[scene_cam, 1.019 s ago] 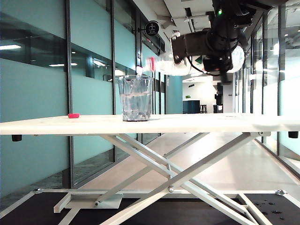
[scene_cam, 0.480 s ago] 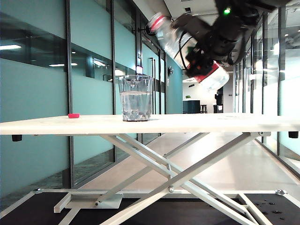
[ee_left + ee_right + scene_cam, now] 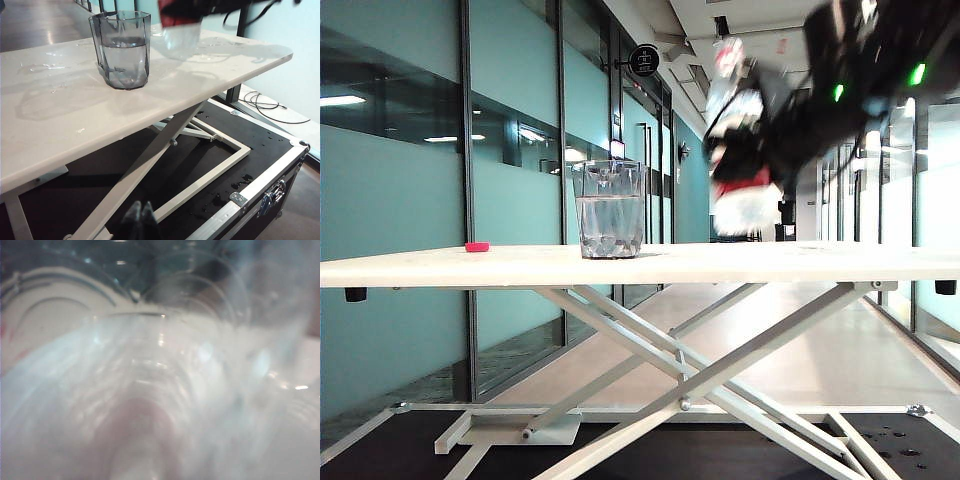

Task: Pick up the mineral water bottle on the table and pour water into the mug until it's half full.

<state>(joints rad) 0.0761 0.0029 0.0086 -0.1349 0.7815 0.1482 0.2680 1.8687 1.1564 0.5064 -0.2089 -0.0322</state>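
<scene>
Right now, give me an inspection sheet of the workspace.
Surface: white table, water drops around the mug.
Job's things: mug upright, roughly half full; mineral water bottle near upright, held above the table right of the mug.
Clutter: small red cap near the table's left end.
Grippers: right gripper clamped on the bottle; left gripper low beside the table, jaws together.
Cables: black cable on the floor.
Surroundings: glass-walled corridor.
</scene>
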